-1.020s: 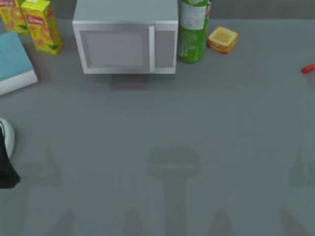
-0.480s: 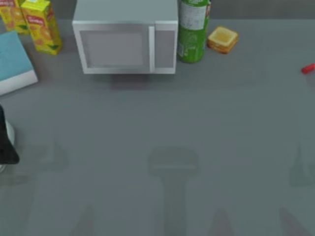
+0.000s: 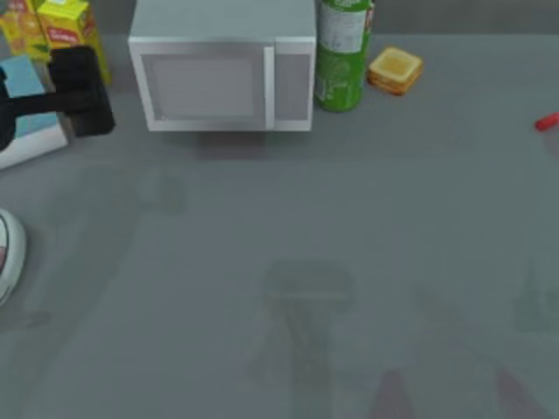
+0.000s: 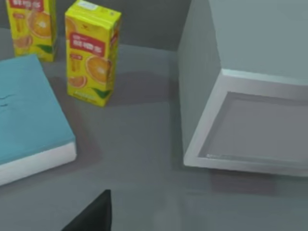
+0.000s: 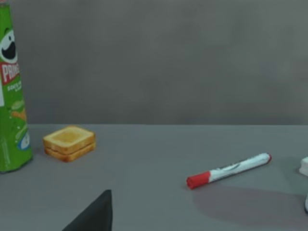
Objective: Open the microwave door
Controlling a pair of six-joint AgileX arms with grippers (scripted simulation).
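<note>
The microwave (image 3: pixel 223 22) stands at the back of the table, left of centre. Its door (image 3: pixel 203 87), a white frame round a grey window, lies flush with the front, and the handle edge (image 3: pixel 269 87) sits next to the grey control panel (image 3: pixel 294 85). My left gripper (image 3: pixel 83 87) hovers open just left of the microwave, apart from it. The left wrist view shows the microwave's side (image 4: pixel 197 82), the door (image 4: pixel 255 132) and one dark fingertip (image 4: pixel 94 216). My right gripper is outside the top view; only one fingertip (image 5: pixel 96 214) of it shows in the right wrist view.
Two yellow juice cartons (image 3: pixel 65 26) and a blue book (image 3: pixel 26 118) sit at the back left, under my left arm. A green can (image 3: pixel 341 57) stands right of the microwave, with toast (image 3: pixel 395 70) beyond it. A red marker (image 3: pixel 547 120) lies at the right edge.
My left arm has swung from the table's left edge toward the back and now hangs beside the microwave's left side. The microwave door has not moved.
</note>
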